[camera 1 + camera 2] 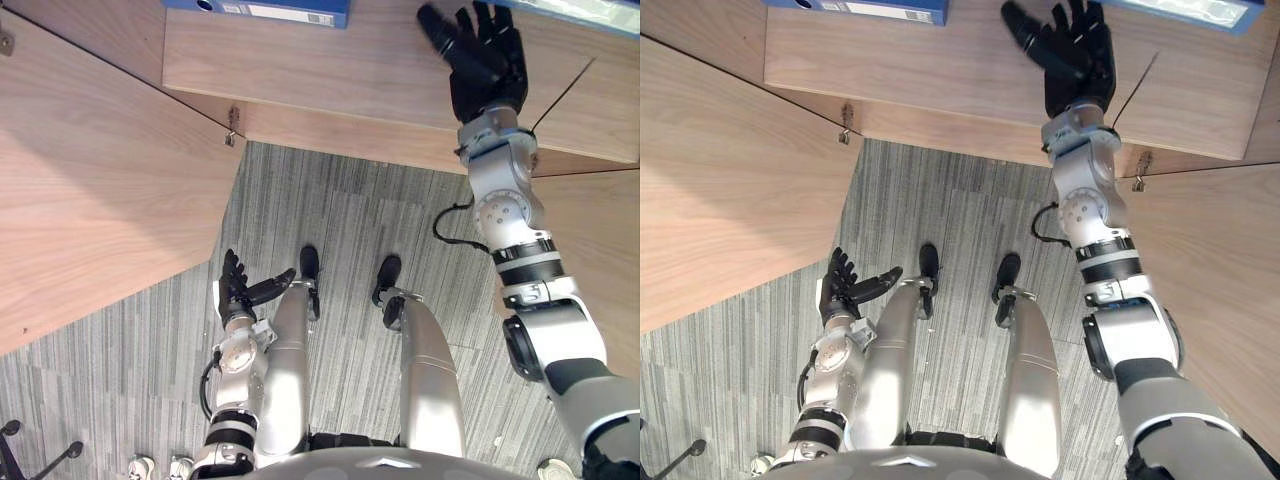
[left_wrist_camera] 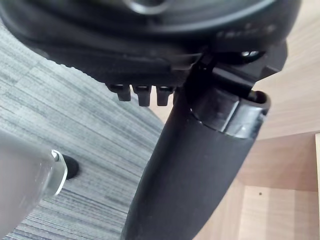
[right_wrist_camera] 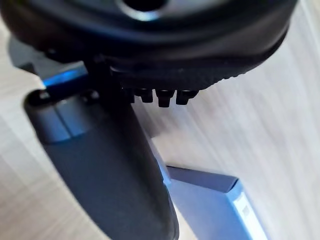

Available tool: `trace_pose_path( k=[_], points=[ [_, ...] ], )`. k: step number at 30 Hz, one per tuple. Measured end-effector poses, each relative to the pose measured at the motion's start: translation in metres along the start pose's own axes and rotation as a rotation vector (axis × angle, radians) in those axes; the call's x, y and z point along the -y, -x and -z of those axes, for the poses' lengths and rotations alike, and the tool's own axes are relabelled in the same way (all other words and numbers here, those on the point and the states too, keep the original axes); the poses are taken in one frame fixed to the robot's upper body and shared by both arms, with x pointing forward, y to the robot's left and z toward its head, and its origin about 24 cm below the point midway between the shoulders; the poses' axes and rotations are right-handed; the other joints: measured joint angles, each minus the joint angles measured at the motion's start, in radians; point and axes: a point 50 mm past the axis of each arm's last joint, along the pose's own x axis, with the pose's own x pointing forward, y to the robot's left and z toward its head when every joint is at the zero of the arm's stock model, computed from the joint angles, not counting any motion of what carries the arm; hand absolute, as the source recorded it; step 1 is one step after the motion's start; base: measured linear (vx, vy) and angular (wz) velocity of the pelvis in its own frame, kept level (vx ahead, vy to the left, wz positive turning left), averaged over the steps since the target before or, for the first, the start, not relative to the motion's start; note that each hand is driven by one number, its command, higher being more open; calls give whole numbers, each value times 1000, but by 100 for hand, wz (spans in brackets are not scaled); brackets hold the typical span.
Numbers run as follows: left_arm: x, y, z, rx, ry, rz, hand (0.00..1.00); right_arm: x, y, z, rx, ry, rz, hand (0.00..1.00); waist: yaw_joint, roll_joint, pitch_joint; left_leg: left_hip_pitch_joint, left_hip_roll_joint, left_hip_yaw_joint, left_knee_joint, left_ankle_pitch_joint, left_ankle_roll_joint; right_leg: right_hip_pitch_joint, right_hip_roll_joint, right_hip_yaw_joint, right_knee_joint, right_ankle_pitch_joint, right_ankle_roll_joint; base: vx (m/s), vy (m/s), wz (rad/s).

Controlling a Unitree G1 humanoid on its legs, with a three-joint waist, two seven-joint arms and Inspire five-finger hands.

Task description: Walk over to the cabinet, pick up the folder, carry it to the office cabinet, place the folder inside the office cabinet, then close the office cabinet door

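Blue folder, apparently, mostly beyond top edge

I record the cabinet panels as light wood-grain, smooth, with a low satin sheen; the door matches them. A small hinge at the panel edge looks like bright metal. The floor is grey carpet, ribbed and matt. The folder has a smooth blue cover with a white, paper-like label. The right hand and left hand look like dark matt plastic. The left thumb has a smooth, faintly glossy shell.
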Motion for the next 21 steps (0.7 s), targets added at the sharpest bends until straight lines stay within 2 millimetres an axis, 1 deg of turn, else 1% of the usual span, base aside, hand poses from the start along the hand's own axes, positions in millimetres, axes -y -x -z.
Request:
trace_pose_path(
  k=[4, 7, 9, 12, 17, 21],
  points=[
    [-1, 0, 0, 0, -12, 20, 100, 17, 12, 9, -81, 184, -63, 100, -2, -1, 0, 12, 0, 2, -10, 0, 1, 12, 0, 0, -9, 4, 2, -4, -2, -1],
    [-9, 0, 2, -5, -52, 46, 100, 28, 22, 17, -159, 295, -153, 100, -9, -22, -8, 28, -1, 16, -24, 1, 2, 17, 0, 12, -13, 5, 3, -13, -16, -7],
    [-10, 0, 3, -10, -58, 53, 100, 31, 25, 19, -183, 325, -180, 100, -11, -29, -11, 33, -1, 20, -29, 2, 4, 18, 0, 16, -15, 6, 4, -3, -9, -3],
    [-10, 1, 7, -24, -65, 67, 100, 37, 31, 21, -219, 364, -211, 100, -14, -31, -11, 46, -1, 20, -33, 3, 4, 35, 1, 14, -23, 7, 6, 0, 0, 0],
    [-9, 1, 7, -24, -67, 80, 100, 36, 41, 19, -221, 462, -281, 100, -15, -32, -12, 50, -2, 20, -36, 2, 5, 42, 1, 14, -33, 10, 9, 0, 0, 0],
    [-12, 1, 10, -35, -81, 77, 100, 31, 53, 21, -196, 566, -335, 100, -15, -40, -15, 56, -4, 22, -48, 5, 9, 45, 2, 15, -43, 13, 9, 0, 0, 0]
  ],
)
